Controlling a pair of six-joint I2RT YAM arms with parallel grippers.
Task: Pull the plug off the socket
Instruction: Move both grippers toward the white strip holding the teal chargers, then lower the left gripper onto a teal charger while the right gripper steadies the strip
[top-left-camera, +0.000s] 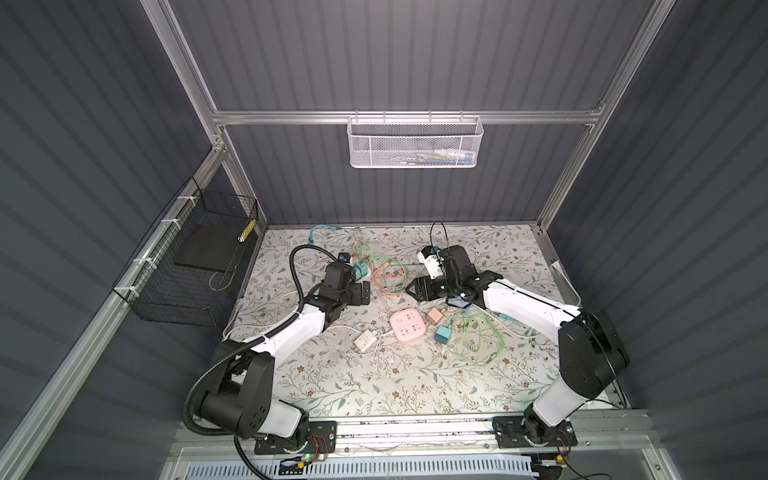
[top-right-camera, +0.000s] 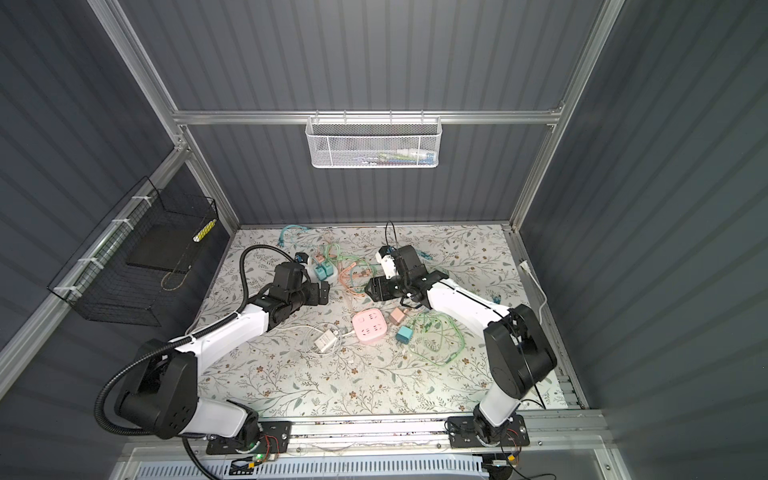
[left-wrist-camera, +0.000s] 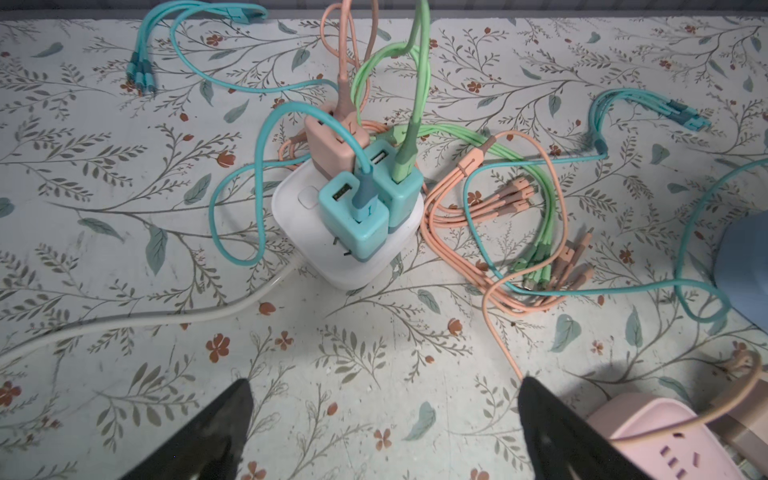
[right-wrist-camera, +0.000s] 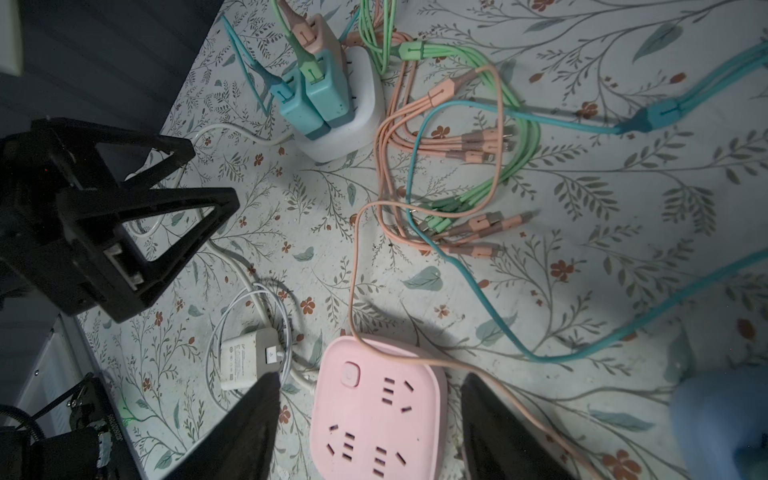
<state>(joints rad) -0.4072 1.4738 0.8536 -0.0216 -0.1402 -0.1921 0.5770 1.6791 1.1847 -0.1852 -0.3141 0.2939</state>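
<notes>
Dark grey ribbed walls (top-left-camera: 395, 54) close in a table (top-left-camera: 374, 386) covered with a flower-print sheet. Toward the far left of centre sits a white socket (left-wrist-camera: 357, 266) with three chargers standing upright in its top: a pink plug (left-wrist-camera: 328, 141) on the far side and two teal plugs (left-wrist-camera: 353, 216) side by side nearer. Each carries a cable, and the pink, green and teal cables (left-wrist-camera: 498, 232) lie in a loose tangle just to the right of the socket. The left gripper (left-wrist-camera: 384, 382) hovers just on the near side of this socket with its jaws spread wide and nothing between them. The right gripper (right-wrist-camera: 370, 376) hangs right of centre above a pink socket (top-left-camera: 407, 328) whose outlets are bare; its jaws stand partly apart and hold nothing. A white adapter (top-left-camera: 365, 341) with a coiled white lead lies just left of the pink socket, and two loose chargers lie to its right.
</notes>
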